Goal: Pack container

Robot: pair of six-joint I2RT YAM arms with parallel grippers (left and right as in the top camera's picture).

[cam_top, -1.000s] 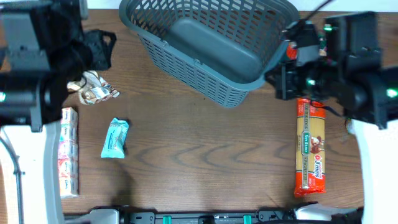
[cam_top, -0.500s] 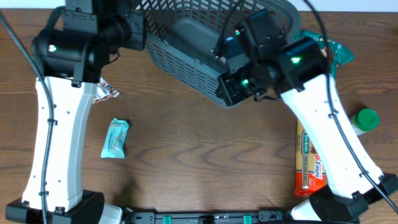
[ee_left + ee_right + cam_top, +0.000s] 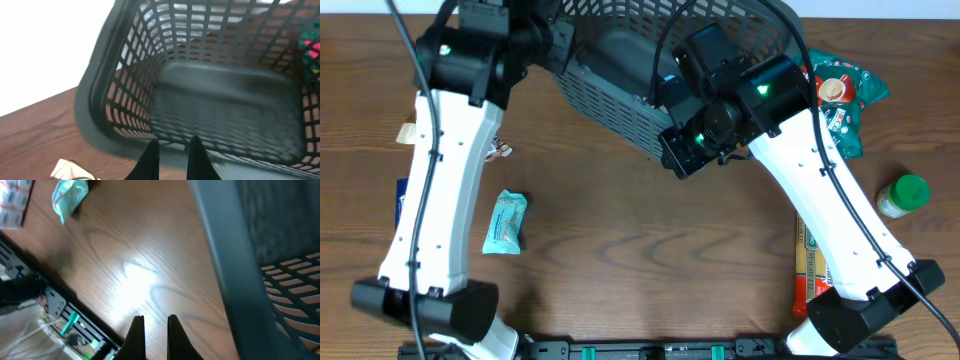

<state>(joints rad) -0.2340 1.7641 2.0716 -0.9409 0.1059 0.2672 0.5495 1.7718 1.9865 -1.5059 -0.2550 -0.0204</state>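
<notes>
The container [image 3: 616, 112] is a large dark grey lattice basket at the back middle of the table, and it looks empty. My left gripper [image 3: 172, 150] hovers just above its near left rim [image 3: 98, 111], fingers nearly together with nothing between them. My right gripper [image 3: 155, 326] is high over the bare wood beside the basket's front corner [image 3: 226, 260], fingers also nearly together and empty. In the overhead view both wrists hide their own fingertips.
A teal packet [image 3: 505, 222] and a crumpled wrapper [image 3: 501, 151] lie at the left, and a blue box edge [image 3: 402, 197] at the far left. A pasta pack [image 3: 806, 268], a green-capped bottle [image 3: 903, 195] and a green snack bag [image 3: 843, 95] lie at the right.
Both arms have swung in from the table's sides to the basket: the left to its left rim, the right to its front corner. The items on the table have not moved.
</notes>
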